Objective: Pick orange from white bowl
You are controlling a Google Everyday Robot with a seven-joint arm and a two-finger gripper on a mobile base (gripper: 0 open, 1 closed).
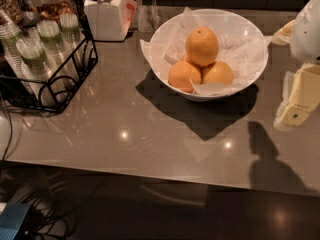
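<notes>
The orange [202, 46], the largest fruit, sits on top of two smaller oranges [184, 75] [218, 74] in the white bowl [165, 36]. The bowl is lined with crumpled white paper and stands at the back middle of the grey counter. My gripper [299, 101] is at the right edge of the view, to the right of the bowl and about level with its front rim. It holds nothing and is clear of the bowl. Its shadow falls on the counter in front of it.
A white lidded jar [104, 14] stands left of the bowl at the back. A black wire rack [55, 84] with several plastic cups fills the left side. The counter's front edge [150, 176] runs across the lower view, with cables [45, 209] below left.
</notes>
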